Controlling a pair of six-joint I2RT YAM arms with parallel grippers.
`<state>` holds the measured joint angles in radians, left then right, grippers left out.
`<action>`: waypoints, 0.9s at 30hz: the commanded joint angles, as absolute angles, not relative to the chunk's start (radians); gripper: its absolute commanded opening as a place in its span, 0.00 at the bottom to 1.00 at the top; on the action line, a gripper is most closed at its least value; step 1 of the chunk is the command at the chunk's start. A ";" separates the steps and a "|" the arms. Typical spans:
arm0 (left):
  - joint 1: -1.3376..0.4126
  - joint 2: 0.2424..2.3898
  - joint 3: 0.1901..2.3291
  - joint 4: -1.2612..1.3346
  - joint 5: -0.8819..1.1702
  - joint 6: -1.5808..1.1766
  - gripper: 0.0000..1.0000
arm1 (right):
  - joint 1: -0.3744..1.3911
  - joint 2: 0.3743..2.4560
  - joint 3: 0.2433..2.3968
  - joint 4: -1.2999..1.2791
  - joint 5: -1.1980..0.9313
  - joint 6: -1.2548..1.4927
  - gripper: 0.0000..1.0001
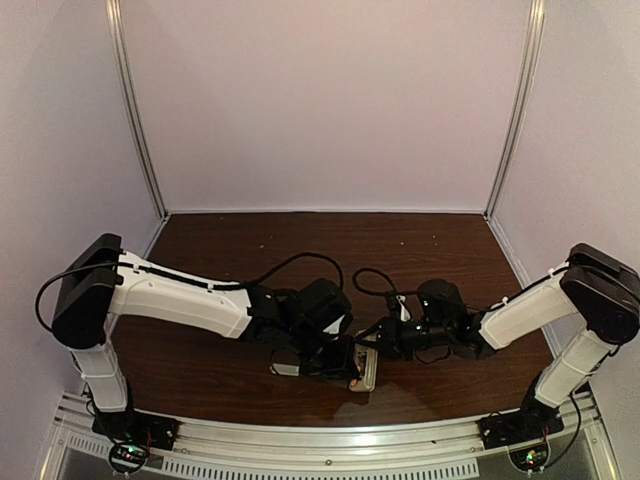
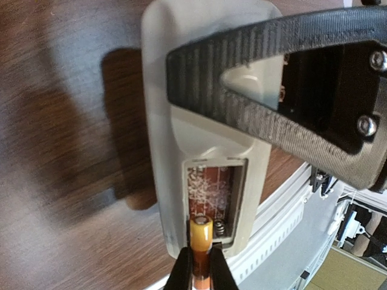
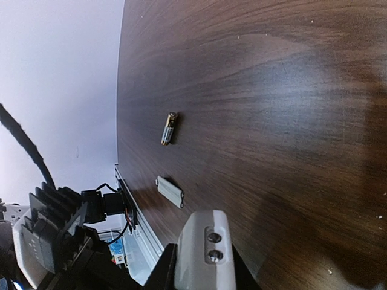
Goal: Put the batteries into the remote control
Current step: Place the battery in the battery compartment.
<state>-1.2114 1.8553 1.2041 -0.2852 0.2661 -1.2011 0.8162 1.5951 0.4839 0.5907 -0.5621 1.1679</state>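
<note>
My left end effector [image 2: 195,275] is closed narrowly on one battery [image 2: 200,241], pinching it near its rear so the front end pokes into the near end of the open bay [image 2: 211,193], beside a coil spring [image 2: 221,226]. The remote control [image 2: 181,139] is held back-up above the desk [image 3: 272,90], and my right end effector [image 3: 202,272] is clamped on one end of it to steady it. To seat this cell well I would tilt it down along the bay's length, press the flat end against its spring, then lay the body flat before releasing. I cannot tell the polarity from here, so I would check it first. I would hold the right grip firm so the remote cannot shift. The second battery [image 3: 169,128] lies loose on the dark wood-grain desk, well apart from the remote, with a small pale grey plate [image 3: 170,191] nearer to it. Plain pale walls [image 1: 330,100] enclose the desk, and a metal rail [image 1: 330,445] runs along its near edge.
</note>
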 commanded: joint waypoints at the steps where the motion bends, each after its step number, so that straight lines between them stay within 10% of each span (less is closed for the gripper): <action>1: -1.196 1.870 1.210 -0.298 0.276 -1.219 0.05 | 0.831 1.604 0.507 0.649 -0.554 1.193 0.00; 27: -1.164 1.914 1.210 -0.332 0.272 -1.260 0.16 | 0.856 1.684 0.478 0.797 -0.589 1.297 0.00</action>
